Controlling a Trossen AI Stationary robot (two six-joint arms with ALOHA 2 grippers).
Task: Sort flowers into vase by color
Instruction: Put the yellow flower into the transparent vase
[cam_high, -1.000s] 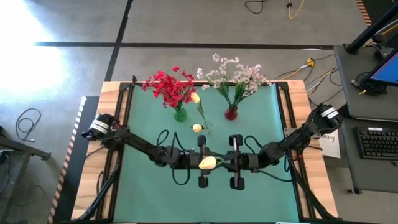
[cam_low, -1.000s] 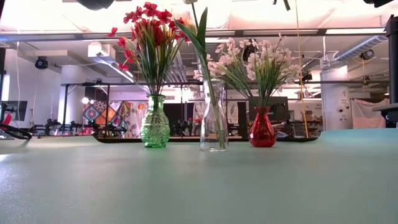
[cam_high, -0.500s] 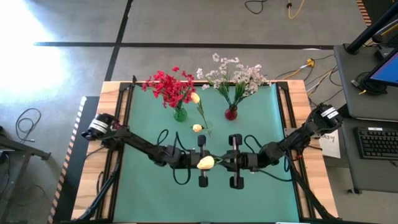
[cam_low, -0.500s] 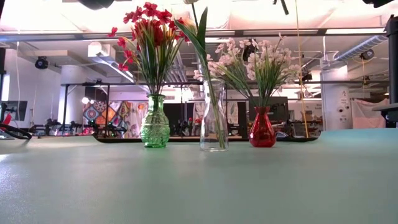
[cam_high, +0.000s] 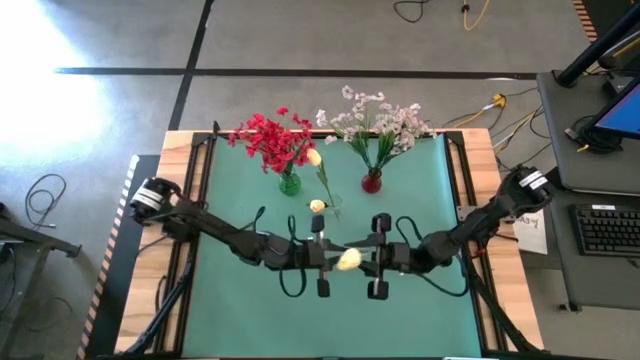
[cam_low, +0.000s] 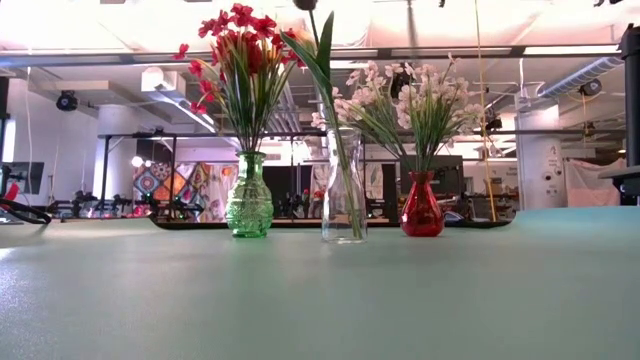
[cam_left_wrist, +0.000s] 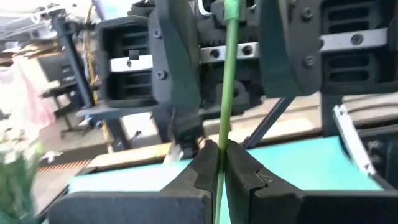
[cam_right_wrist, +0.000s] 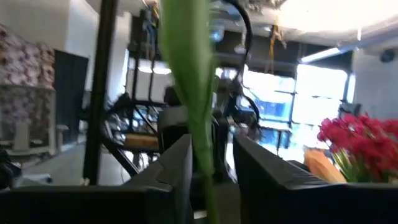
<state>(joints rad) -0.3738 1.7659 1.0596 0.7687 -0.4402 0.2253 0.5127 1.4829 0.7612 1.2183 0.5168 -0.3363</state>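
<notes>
A cream-yellow rosebud flower (cam_high: 348, 260) is held up over the middle of the mat between my two grippers. My left gripper (cam_high: 337, 259) comes from the table's left and is shut on the flower's green stem (cam_left_wrist: 227, 74). My right gripper (cam_high: 361, 261) faces it from the right and is open. Its fingers (cam_left_wrist: 177, 81) stand on either side of the stem and leaf (cam_right_wrist: 189, 74), with a gap. At the far side stand a green vase (cam_high: 289, 184) with red flowers, a clear vase (cam_low: 343, 200) with cream rosebuds, and a red vase (cam_high: 371, 182) with white sprays. My left gripper pinches the thin green stem (cam_left_wrist: 219, 142) between its two fingertips. The fingers lie level, coming from the table's left, and cross the stem. The stem stands roughly upright in the hold, with the rosebud above the fingers, and it is lifted clear of the mat.
The three vases stand in a row along the mat's far side. The green mat (cam_high: 230, 300) lies bare on the near side. Cables loop beside both arms. A desk with a keyboard (cam_high: 608, 228) stands past the table's right edge.
The rosebud has shifted a little toward the table's right, from in front of my left gripper to midway between the two grippers. Both gripper bodies have turned slightly where they are. The vases have not moved.
</notes>
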